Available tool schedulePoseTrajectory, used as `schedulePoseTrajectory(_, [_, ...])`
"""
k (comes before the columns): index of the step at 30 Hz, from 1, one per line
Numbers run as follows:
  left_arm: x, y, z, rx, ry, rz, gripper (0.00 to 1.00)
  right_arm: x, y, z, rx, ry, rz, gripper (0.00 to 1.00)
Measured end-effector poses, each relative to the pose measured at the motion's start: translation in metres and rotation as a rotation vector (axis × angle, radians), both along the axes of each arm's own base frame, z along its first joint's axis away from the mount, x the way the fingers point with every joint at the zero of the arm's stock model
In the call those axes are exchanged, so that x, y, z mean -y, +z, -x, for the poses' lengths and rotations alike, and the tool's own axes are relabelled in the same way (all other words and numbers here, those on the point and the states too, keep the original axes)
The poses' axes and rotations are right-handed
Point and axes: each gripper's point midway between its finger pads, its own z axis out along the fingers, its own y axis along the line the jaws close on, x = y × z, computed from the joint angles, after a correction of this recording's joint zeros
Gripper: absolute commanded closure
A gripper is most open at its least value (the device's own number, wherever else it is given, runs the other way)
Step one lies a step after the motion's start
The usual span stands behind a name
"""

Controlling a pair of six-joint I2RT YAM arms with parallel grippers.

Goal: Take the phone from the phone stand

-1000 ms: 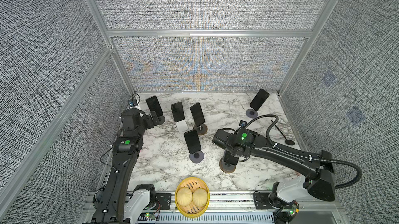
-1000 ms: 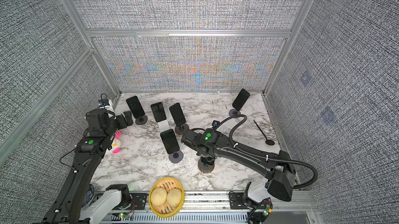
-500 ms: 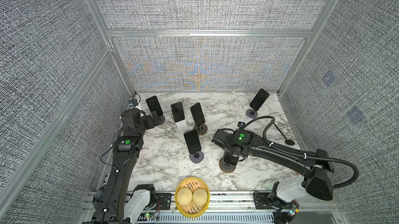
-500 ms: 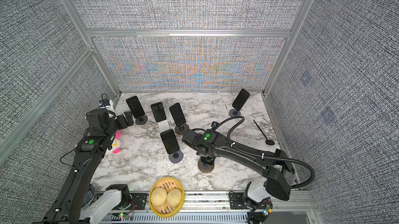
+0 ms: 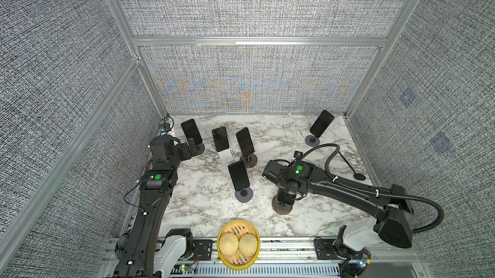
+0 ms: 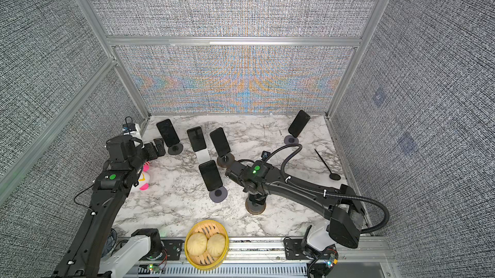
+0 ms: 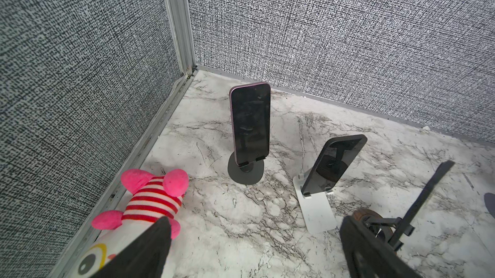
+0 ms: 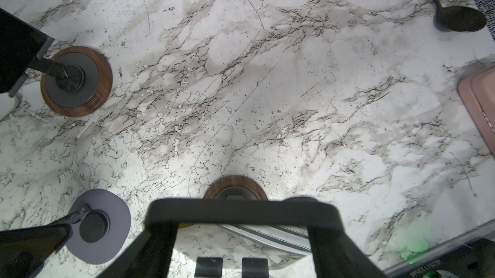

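Dark phone, edge-on between the right jaws — wood-rimmed round stand beneath

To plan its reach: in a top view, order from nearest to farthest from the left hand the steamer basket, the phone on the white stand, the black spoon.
1. The phone on the white stand, back left, near the left hand.
2. The steamer basket, front edge.
3. The black spoon, far right.

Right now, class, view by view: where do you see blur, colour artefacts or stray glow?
Both top views: rainbow moiré bands across the back wall. Right wrist view: the right gripper is blurred close to the lens, the marble table sharp, with a green glow near its edge. Left wrist view: the left gripper is out of focus, the pink-edged phone beyond crisp.
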Motion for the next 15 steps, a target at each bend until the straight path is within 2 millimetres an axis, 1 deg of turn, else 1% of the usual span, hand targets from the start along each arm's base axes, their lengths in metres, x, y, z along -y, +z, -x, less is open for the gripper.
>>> schedulePoseTrajectory(9, [-0.001, 0.0, 0.0, 0.0, 0.002, 0.0, 0.01, -0.005, 0.01, -0.002, 0.002, 0.02, -0.011, 0.32])
schedulePoseTrajectory(15, [-0.002, 0.0, 0.0, -0.001, 0.006, 0.0, 0.01, -0.008, 0.033, -0.004, 0.024, 0.048, -0.037, 0.33])
